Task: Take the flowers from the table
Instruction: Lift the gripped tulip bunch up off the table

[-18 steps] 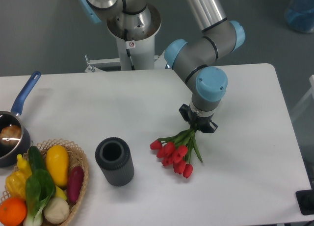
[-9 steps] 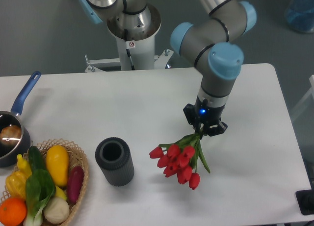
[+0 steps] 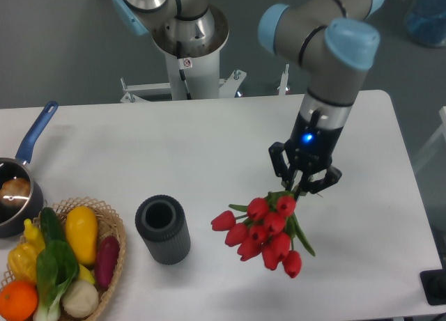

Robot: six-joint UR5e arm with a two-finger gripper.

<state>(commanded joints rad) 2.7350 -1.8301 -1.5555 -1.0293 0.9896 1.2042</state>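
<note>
The flowers (image 3: 263, 232), a bunch of red tulip buds with green leaves and stems, hang below my gripper (image 3: 302, 186), lifted above the white table (image 3: 174, 161). The buds point down and to the left. My gripper is shut on the bound green stems at the top of the bunch. The arm rises from it towards the upper right. A faint shadow lies on the table beneath the bunch.
A dark grey ribbed cylinder cup (image 3: 162, 230) stands left of the flowers. A wicker basket (image 3: 113, 230) with vegetables sits at the front left corner. A pot with a blue handle (image 3: 29, 149) is at the left edge. The robot base (image 3: 188, 49) stands behind the table.
My gripper has risen and moved right with the flowers in it. The bunch has come off the table and now hangs in the air.
</note>
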